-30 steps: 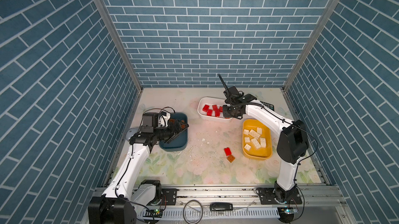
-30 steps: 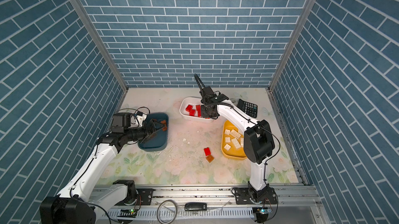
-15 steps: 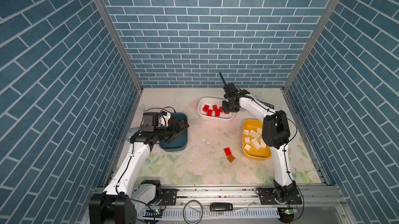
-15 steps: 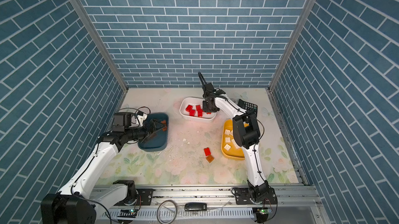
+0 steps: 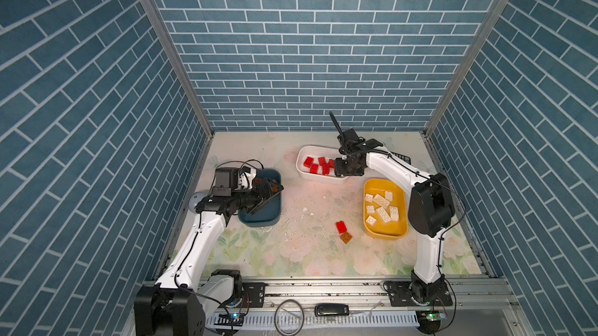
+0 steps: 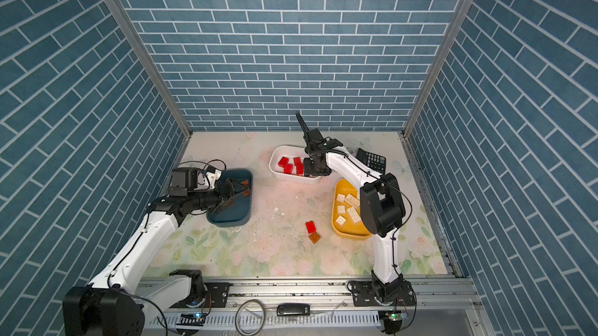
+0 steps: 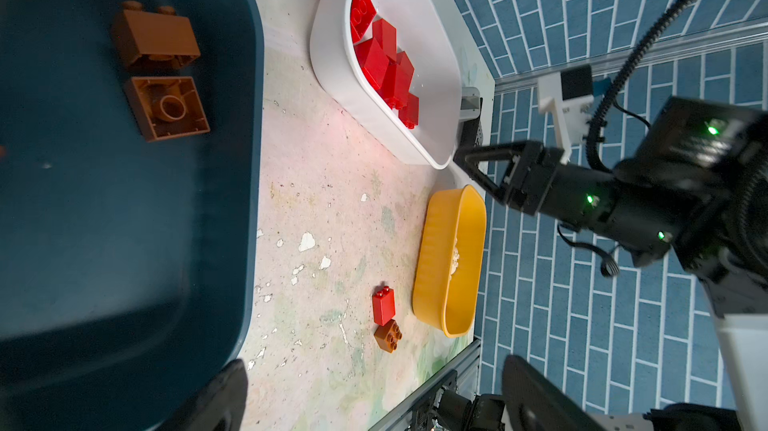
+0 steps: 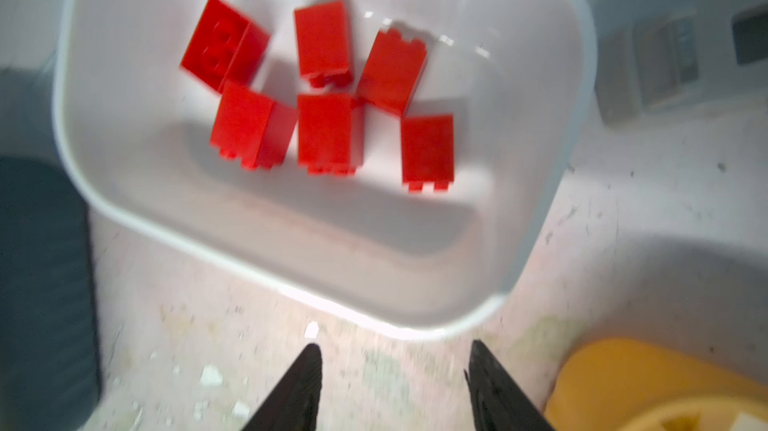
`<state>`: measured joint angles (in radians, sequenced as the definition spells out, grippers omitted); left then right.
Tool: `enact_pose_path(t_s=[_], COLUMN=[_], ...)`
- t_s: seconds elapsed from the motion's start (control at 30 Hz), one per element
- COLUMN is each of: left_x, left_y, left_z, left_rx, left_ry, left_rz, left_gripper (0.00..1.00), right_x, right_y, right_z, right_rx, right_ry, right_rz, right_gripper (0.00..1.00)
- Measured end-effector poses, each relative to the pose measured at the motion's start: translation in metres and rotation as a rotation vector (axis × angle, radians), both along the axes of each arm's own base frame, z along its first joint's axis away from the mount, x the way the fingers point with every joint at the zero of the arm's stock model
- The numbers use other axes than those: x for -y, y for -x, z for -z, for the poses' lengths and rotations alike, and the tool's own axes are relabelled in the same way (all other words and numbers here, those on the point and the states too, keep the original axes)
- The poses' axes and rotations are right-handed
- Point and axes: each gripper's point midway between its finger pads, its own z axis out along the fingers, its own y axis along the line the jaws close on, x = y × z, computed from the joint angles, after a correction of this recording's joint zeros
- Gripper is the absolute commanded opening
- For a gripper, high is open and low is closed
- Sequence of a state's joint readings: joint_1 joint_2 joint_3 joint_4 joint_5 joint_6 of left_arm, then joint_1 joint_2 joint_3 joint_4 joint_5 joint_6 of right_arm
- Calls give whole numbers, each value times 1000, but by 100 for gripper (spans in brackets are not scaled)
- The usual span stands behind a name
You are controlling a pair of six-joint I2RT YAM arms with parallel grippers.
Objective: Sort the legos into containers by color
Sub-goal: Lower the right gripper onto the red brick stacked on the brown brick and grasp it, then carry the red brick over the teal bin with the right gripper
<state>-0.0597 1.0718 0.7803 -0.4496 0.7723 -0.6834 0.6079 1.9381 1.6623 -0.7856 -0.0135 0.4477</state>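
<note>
A: Where are your bricks?
B: Six red bricks (image 8: 328,134) lie in the white tub (image 8: 291,283); a loose red brick (image 5: 340,227) and a brown brick (image 5: 346,238) sit together on the table (image 5: 291,253).
A: Your grippers?
B: Both spread apart, empty: right gripper (image 8: 395,350) by that tub, left gripper (image 7: 374,362) over the blue tub (image 7: 124,242).

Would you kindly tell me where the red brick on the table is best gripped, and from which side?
Come from above and close on the two long flat sides of the red brick. It seems to lie on its side, studs toward the back wall, and the brown brick crowds its near end.
</note>
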Motion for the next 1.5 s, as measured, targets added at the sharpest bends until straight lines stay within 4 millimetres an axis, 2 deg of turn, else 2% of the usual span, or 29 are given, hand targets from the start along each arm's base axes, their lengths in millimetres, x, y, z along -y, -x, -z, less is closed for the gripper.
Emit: enact_pose_path(t_s=[0.13, 0.27, 0.37, 0.53, 0.67, 0.83, 1.03, 1.2, 1.37, 1.5], left_x=[1, 1, 1, 2, 2, 2, 2, 2, 2, 0], left_y=[0, 1, 1, 3, 6, 9, 10, 11, 13, 18], left_z=[0, -1, 1, 1, -1, -3, -4, -7, -9, -7], left_rx=[1, 2, -1, -1, 8, 14, 15, 27, 31, 16], left_ry=[4, 8, 9, 12, 14, 14, 14, 15, 14, 2], left_rz=[4, 8, 8, 11, 13, 13, 13, 13, 14, 15], left_gripper=[97, 97, 97, 97, 97, 97, 97, 97, 97, 97], right_x=[-7, -7, 2, 8, 6, 6, 9, 7, 6, 1], right_y=[62, 116, 144, 172, 181, 182, 183, 181, 178, 175], right_z=[-13, 1, 21, 46, 62, 82, 101, 106, 107, 101], right_rx=[-10, -64, -111, -157, -169, -178, -195, -189, -179, -173], right_ry=[-24, -1, 42, 106, 126, 161, 188, 186, 185, 175], right_rz=[-56, -105, -111, -130, -137, -137, -135, -134, -132, -133], right_gripper=[61, 61, 61, 61, 58, 55, 46, 38, 24, 21])
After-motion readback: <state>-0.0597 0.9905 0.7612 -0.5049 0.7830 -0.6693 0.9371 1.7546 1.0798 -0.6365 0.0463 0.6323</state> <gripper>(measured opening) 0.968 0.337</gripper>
